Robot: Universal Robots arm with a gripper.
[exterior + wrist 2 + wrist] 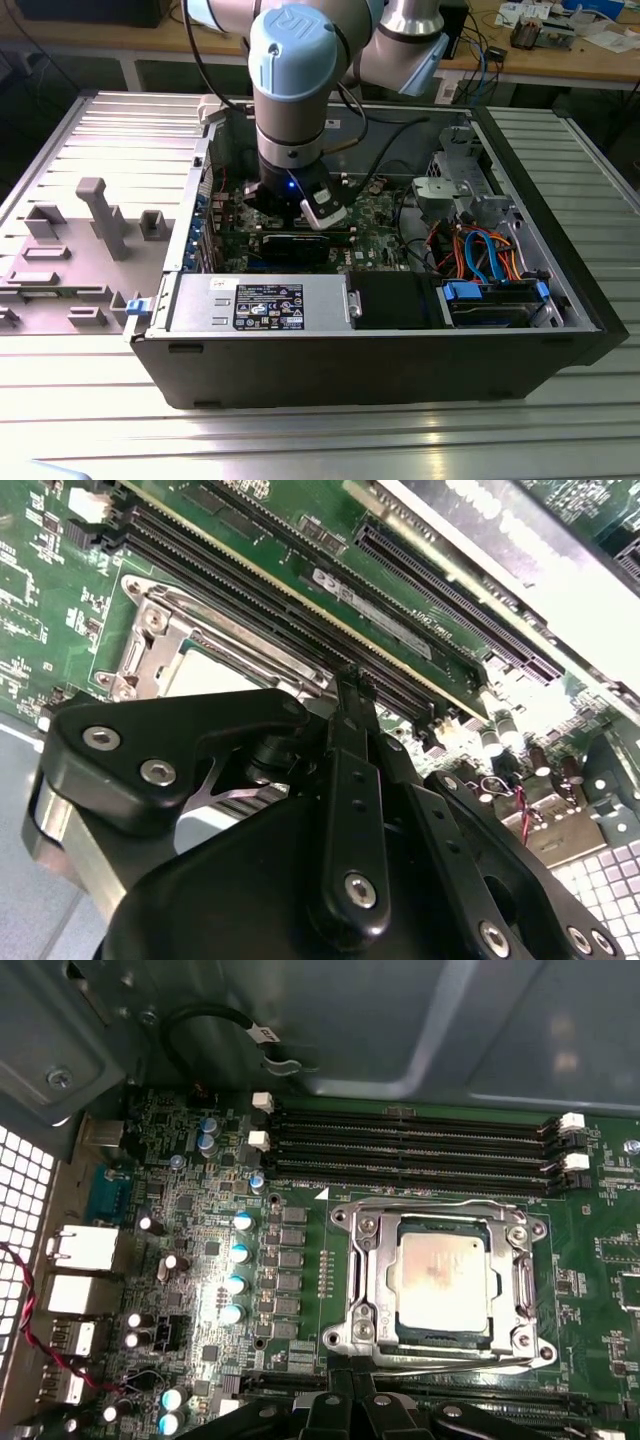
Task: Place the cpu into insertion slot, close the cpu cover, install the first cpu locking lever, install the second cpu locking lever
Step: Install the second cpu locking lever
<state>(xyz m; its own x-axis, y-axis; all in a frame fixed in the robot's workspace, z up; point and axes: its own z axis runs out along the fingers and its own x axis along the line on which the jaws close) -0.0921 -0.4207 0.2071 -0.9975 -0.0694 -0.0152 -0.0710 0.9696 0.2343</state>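
Observation:
The cpu lies flat in the insertion slot of the green motherboard, silver top up. The cpu cover is down around it, and the chip shows through its window. Thin wire levers run flat along two opposite sides of the cover. My gripper is shut with nothing between its fingers, its tip just off the socket's side next to one lever. In the second wrist view the black gripper hides most of the cpu and the cover. The arm's wrist reaches down into the open computer case.
Long black memory slots run beside the socket, with capacitors on another side. A black card, a power supply and coloured cables crowd the case. Grey fixtures stand on the table at the exterior view's left.

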